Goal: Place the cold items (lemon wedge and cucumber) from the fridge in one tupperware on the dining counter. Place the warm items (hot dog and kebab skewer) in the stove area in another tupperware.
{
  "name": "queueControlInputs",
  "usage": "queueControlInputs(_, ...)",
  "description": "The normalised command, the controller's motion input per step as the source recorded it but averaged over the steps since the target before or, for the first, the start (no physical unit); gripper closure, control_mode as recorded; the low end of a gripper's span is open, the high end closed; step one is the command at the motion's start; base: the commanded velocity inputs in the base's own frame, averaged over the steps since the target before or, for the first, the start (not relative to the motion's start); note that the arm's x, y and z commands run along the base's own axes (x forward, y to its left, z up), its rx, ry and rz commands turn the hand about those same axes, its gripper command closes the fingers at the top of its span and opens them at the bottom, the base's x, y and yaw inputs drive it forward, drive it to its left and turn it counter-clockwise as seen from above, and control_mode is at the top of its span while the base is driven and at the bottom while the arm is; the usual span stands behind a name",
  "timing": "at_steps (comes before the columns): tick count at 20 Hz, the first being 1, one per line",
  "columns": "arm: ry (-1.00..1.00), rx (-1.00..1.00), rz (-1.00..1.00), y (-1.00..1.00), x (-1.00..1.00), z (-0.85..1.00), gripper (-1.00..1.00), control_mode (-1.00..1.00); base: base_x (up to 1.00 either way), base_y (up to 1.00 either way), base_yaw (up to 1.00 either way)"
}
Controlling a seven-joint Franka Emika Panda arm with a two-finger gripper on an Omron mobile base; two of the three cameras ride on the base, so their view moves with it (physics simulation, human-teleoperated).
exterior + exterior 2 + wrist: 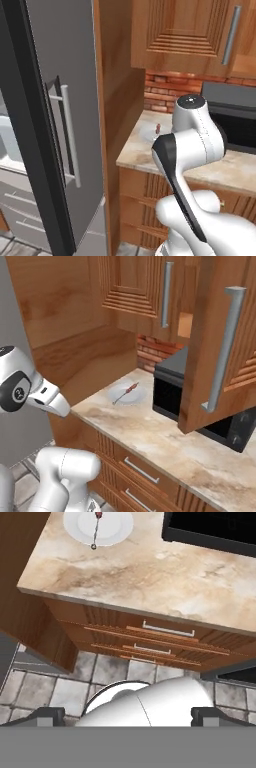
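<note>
The kebab skewer (126, 392) lies on a round white plate (131, 398) on the wall counter, a thin stick with red chunks at its far end. From the left base view the kebab skewer (158, 128) shows as a small red speck on the plate. In the hand view the kebab skewer (95, 531) and its plate (117, 527) sit at the top edge, far beyond my gripper (128, 716). The dark fingertips (47, 715) stand wide apart, open, with nothing between them. The grey steel fridge (55, 100) stands at the left with its door swung open.
A black microwave (200, 406) sits on the marbled counter (165, 441) right of the plate. An upper cabinet door (220, 346) hangs open above it. Wooden drawers (150, 637) lie under the counter, and a tall wood panel (117, 100) separates fridge and counter.
</note>
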Motion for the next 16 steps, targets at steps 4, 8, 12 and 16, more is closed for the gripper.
queueControlInputs(4,0.0,0.0,0.0,0.0,0.0,0.0,-1.0,1.0,0.52,0.0,0.0)
queueControlInputs(8,0.0,0.0,0.0,0.0,0.0,0.0,-1.0,1.0,0.18,-0.19,0.0)
queueControlInputs(12,-0.02,0.04,0.0,-0.31,0.26,-0.07,-1.0,-1.0,0.0,0.0,0.0)
queueControlInputs(16,0.01,0.07,0.01,-0.46,0.52,-0.11,-1.0,-1.0,0.0,0.0,0.0)
